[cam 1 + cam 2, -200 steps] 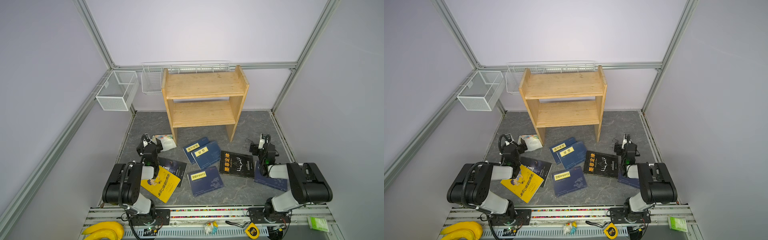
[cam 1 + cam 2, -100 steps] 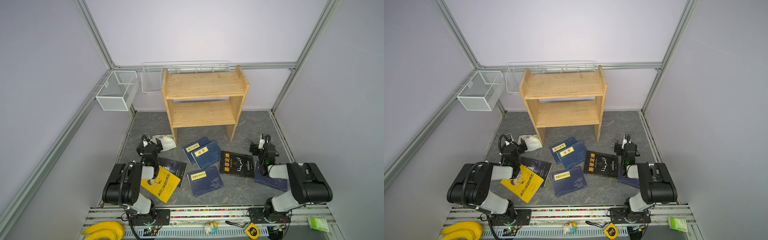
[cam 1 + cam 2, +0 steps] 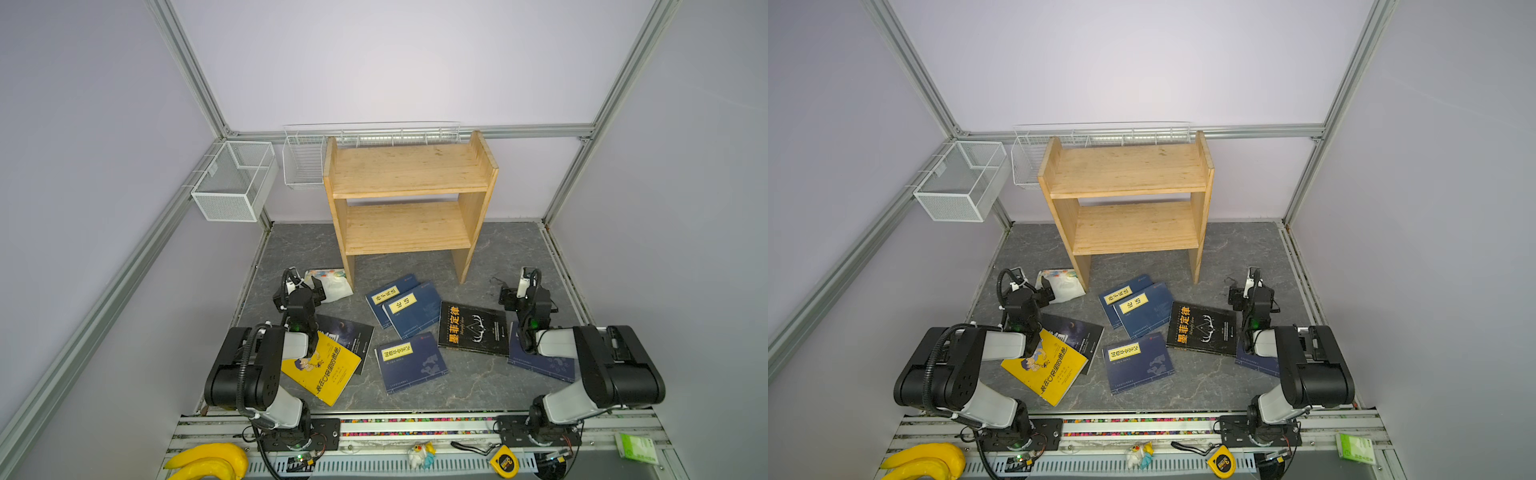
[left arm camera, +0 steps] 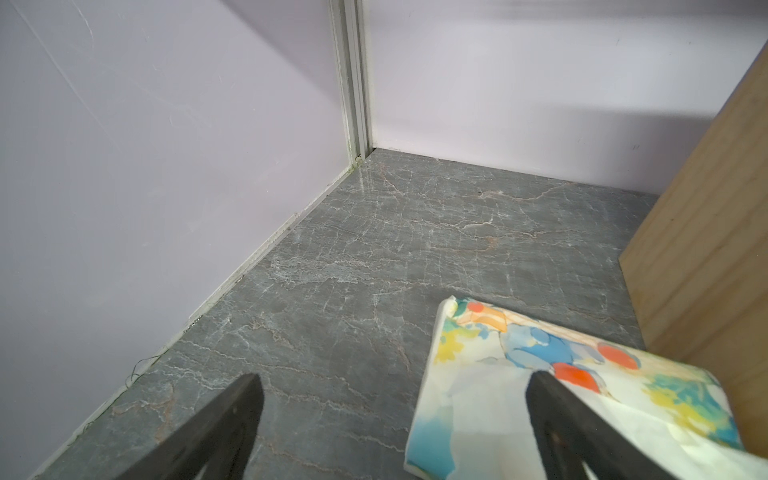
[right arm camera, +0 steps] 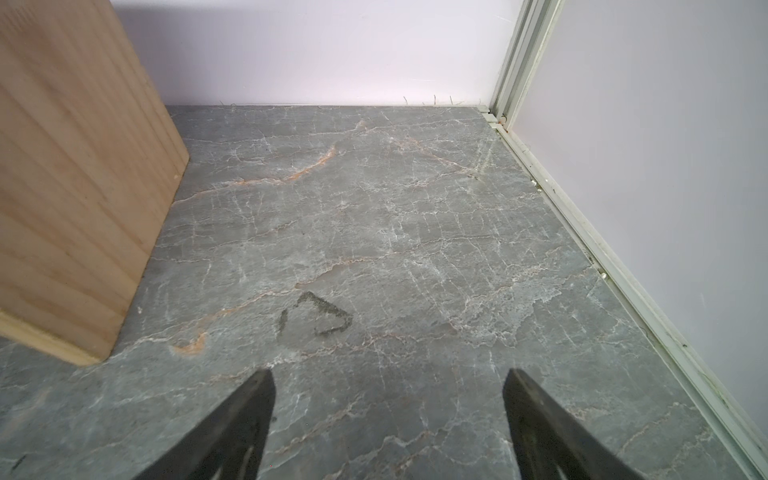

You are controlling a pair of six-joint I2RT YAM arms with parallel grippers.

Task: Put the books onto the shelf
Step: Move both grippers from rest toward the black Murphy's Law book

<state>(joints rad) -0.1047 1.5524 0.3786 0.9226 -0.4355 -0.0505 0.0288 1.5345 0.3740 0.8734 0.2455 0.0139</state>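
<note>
Tabletop (image 3: pixel 490 382): grey and veined. We find all the books (image 3: pixel 1144 316) lying flat on it in front of the shelf (image 3: pixel 407 170), none shelved yet.
Shelf: two bare wooden boards, open toward the arms.
Handling: we judge these thin paperbacks to be light and floppy, with slick covers. Flat as they lie, a hand must work under a free edge, best near the stiffer spine.
Black book (image 3: pixel 473 328): before the shelf's right leg, long axis about parallel to the shelf front, title end toward the shelf's middle.
Yellow book (image 3: pixel 322 368): farthest out from the shelf's left leg and skewed, one corner pointing away from the shelf. It overlaps a second black book (image 3: pixel 351 336), so its raised edge looks to us the easiest hold.
Navy pair (image 3: pixel 411 307): overlapping, just before the shelf's middle, labels slanted to its front.
Lone navy book (image 3: pixel 411 361): farther out than the pair, label edge facing the shelf.
Fourth navy book (image 3: pixel 540 365): out from the shelf's right leg, partly hidden by the right arm.
Left hand (image 4: pixel 392 384): spread wide and empty by the shelf's left leg, one finger over the floral packet (image 4: pixel 478 386).
Right hand (image 5: pixel 390 374): spread wide and empty, over bare tabletop beside the shelf's right leg.
</note>
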